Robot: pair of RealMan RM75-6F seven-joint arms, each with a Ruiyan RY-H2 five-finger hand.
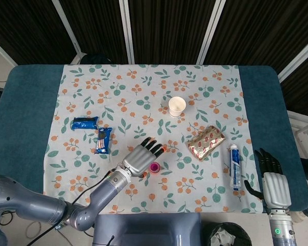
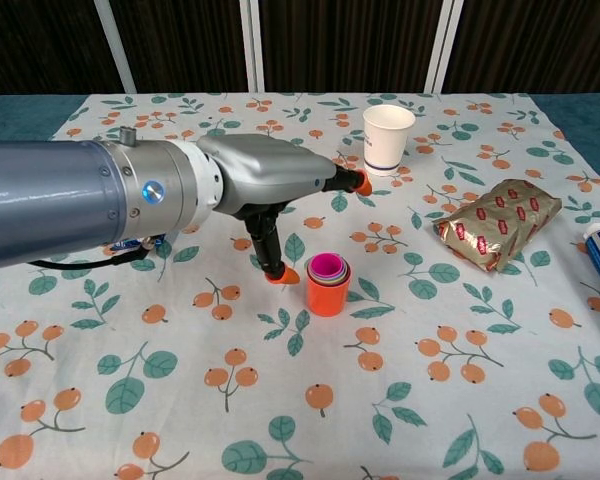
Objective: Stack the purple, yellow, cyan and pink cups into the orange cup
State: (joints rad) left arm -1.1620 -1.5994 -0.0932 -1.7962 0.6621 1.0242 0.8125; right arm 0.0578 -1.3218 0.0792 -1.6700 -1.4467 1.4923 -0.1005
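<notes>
The orange cup (image 2: 327, 297) stands on the flowered cloth with the pink cup (image 2: 328, 267) nested inside it; rims of other cups show between them. From above the stack appears as a pink ring (image 1: 155, 167). My left hand (image 2: 270, 195) hovers just left of and above the stack, fingers spread apart, holding nothing, one orange fingertip (image 2: 283, 274) low beside the cup. The same left hand (image 1: 142, 157) is seen in the head view next to the stack. My right hand (image 1: 271, 183) is held over the table's right front corner, fingers apart and empty.
A white paper cup (image 2: 388, 138) stands behind the stack. A gold snack packet (image 2: 498, 222) lies to the right, a toothpaste tube (image 1: 234, 167) beyond it. Two blue wrappers (image 1: 95, 134) lie at the left.
</notes>
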